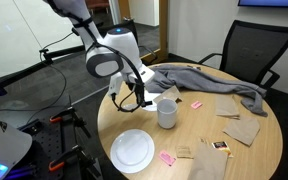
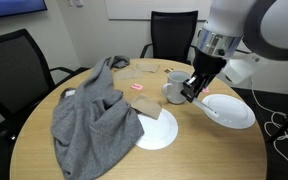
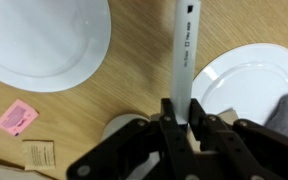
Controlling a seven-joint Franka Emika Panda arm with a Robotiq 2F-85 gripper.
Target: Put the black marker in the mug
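Two white plates (image 2: pixel 231 112) (image 2: pixel 160 136); one mug (image 2: pixel 174 88); one black marker (image 3: pixel 184 55); pincer (image 3: pixel 182 108) pinching the marker

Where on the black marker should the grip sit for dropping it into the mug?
Near one end, fingers closing across the thin barrel from its two sides. The wrist view shows the gripper shut on the black marker that way, its long pale barrel sticking out free, so that end can enter the mug first.
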